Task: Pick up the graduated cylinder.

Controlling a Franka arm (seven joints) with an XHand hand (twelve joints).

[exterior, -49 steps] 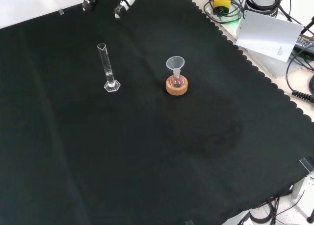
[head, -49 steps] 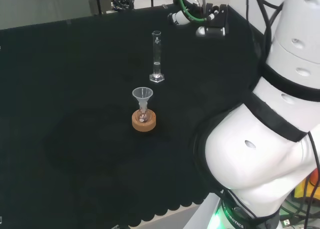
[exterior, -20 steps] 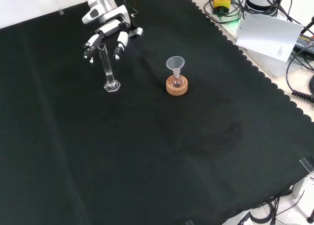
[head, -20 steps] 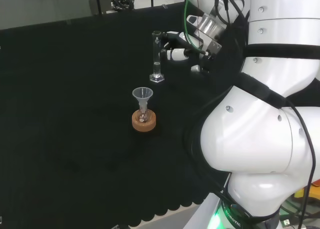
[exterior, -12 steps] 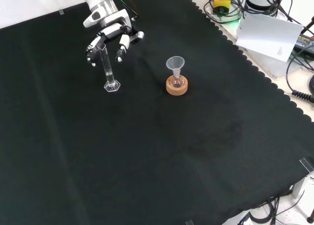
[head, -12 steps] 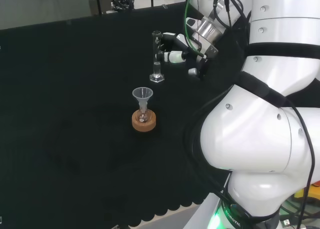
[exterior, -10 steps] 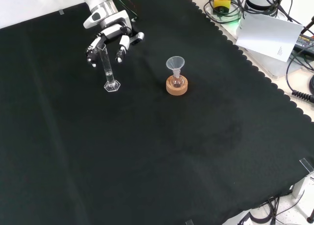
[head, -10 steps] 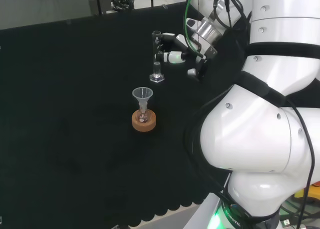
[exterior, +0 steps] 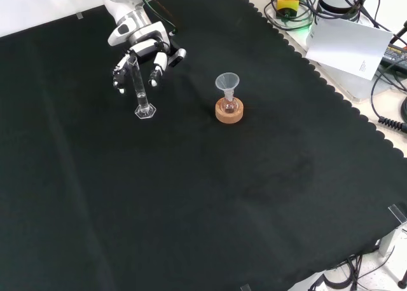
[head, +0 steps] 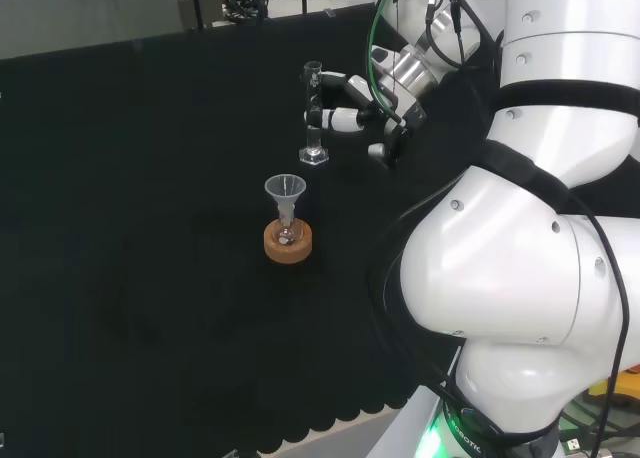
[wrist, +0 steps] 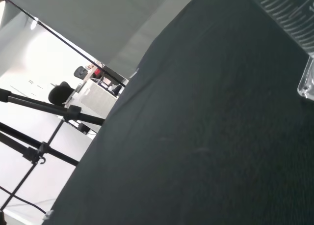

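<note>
The graduated cylinder (head: 313, 118) (exterior: 138, 87) is a thin clear tube that stands upright on its small hexagonal foot, with a little clear liquid low inside. The black and white hand (head: 385, 86) (exterior: 141, 42) is right against its upper half. In the front view the fingers (exterior: 156, 67) reach down on both sides of the tube, relaxed and not curled round it. In the head view the fingertips (head: 322, 118) meet the tube from its right. In the wrist view the cylinder (wrist: 290, 19) is close and blurred, its foot on the cloth.
A clear funnel sits in a small flask on a cork ring (head: 288, 242) (exterior: 229, 110), nearer than the cylinder in the head view and to its right in the front view. Papers and cables (exterior: 353, 43) lie beyond the cloth's scalloped edge.
The hand has come in from the cloth's far edge and dropped to the cylinder. Over the last half second it edged closer, so its fingers now flank the tube. The cylinder has not moved.
</note>
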